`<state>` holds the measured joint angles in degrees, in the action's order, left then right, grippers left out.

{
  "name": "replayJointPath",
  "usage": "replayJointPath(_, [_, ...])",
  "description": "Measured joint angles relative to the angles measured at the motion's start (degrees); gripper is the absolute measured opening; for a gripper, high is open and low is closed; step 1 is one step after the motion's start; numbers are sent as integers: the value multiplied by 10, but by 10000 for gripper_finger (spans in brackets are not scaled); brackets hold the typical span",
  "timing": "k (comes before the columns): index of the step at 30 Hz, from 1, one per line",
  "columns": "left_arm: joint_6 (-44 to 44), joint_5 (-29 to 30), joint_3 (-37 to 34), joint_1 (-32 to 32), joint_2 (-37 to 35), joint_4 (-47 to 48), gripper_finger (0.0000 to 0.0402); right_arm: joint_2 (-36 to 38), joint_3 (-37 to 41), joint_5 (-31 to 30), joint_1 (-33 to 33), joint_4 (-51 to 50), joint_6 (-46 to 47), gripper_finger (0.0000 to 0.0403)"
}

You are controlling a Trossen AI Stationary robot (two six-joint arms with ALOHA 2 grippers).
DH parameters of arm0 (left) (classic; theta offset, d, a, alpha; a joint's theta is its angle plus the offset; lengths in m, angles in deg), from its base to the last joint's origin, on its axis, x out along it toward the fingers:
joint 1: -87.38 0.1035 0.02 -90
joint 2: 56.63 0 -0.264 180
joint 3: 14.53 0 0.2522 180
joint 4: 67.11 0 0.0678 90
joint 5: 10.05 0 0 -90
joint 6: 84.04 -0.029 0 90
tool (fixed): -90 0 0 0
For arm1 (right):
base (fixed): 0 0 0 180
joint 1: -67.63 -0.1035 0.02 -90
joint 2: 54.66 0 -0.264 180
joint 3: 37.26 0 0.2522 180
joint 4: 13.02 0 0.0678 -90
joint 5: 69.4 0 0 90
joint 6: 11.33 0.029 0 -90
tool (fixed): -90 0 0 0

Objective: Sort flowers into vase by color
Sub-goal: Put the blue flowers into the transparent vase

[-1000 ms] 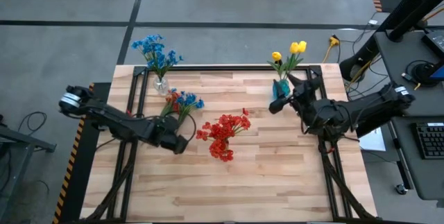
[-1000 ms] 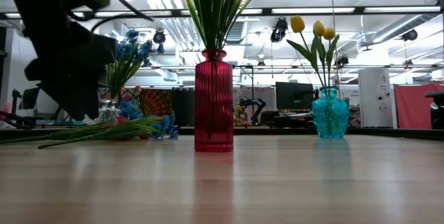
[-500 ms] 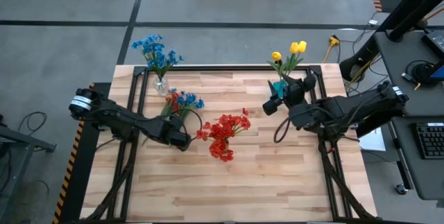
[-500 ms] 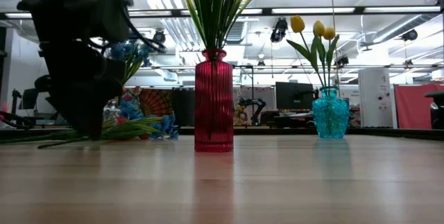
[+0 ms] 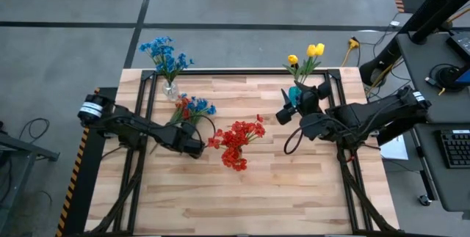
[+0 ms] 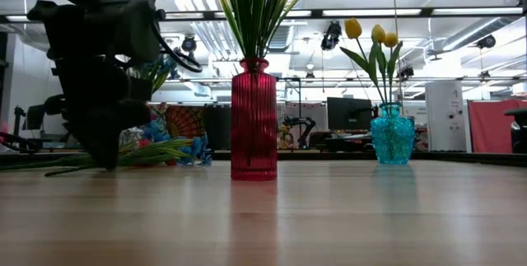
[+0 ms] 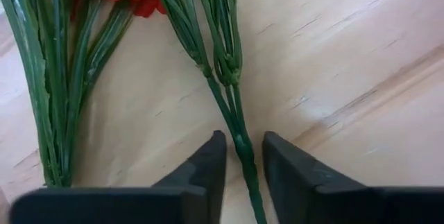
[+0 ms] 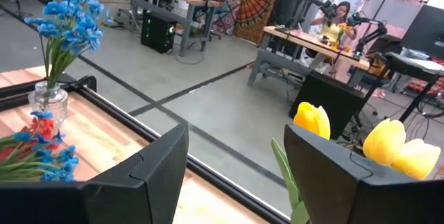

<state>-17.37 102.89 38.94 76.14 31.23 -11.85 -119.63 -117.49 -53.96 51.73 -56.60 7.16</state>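
Observation:
Loose flowers [image 5: 192, 108], red and blue heads on thin green stems, lie flat on the table's left half. My left gripper [image 5: 192, 147] is down at their stem ends. In the left wrist view its fingers stand open, close on either side of one green stem [image 7: 241, 148], a thin gap showing each side. My right gripper [image 5: 283, 114] is open with nothing between its fingers [image 8: 159, 168], next to the teal vase [image 5: 297, 90] of yellow tulips [image 6: 372, 34]. A red vase [image 6: 254, 122] holds red flowers [image 5: 236, 145]. A clear vase [image 5: 170, 89] holds blue flowers [image 5: 165, 53].
A black frame rail [image 5: 242, 72] runs along the table's far edge and down both sides. The near half of the wooden table [image 5: 250, 200] is bare boards. Beyond the far edge, desks and a person show in the right wrist view.
My left gripper has come down from above the loose stems to table height and edged toward the table's right. My right gripper has swung a little toward the table's left, now partly covering the teal vase in the high view. The flowers and vases have stayed put.

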Motion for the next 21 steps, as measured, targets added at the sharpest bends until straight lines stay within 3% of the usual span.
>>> replayJointPath(7, [-2,0,-1,0,-5,1,8,0,4,0,0,-1,5,231])
replayJointPath(15, [-2,0,-1,0,-13,1,8,0,5,0,0,-2,6,231])
replayJointPath(21, [-2,0,-1,-7,-57,10,8,0,5,1,0,-2,6,231])
